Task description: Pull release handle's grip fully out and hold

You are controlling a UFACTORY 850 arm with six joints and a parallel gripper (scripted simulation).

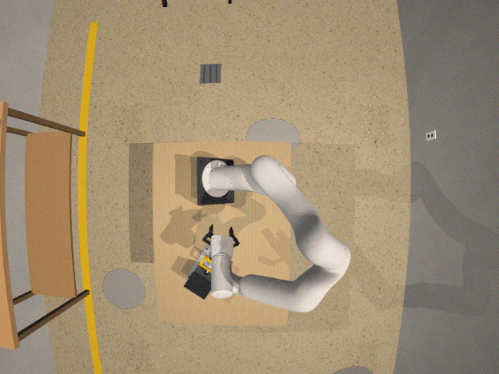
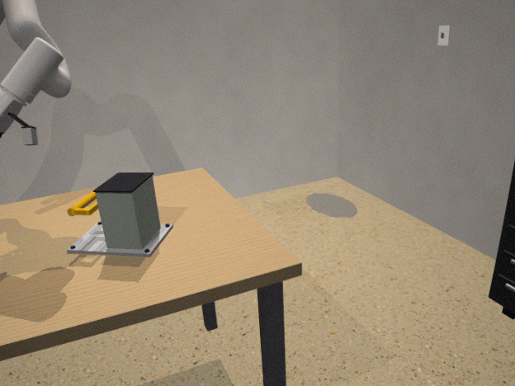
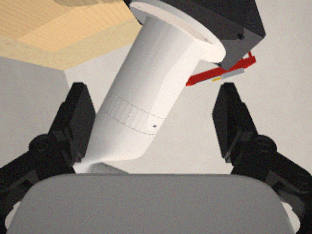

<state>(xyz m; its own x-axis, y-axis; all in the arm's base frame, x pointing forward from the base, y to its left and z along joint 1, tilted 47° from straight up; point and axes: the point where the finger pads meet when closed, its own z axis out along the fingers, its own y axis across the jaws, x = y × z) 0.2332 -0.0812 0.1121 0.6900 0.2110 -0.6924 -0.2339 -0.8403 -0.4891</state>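
Exterior view, L to R: jaws [image 2: 18,133] at far left, high above the bench [image 2: 216,249]; yellow handle [image 2: 82,205] sticks out from the left face of the grey-green box [image 2: 129,215], bolted on a metal plate [image 2: 160,238]. Step, as I judge it: approach. I'd drop to bar height, line the fingers across the level bar, centre it, then close. Jaws fully wide, holding nothing, touching nothing.
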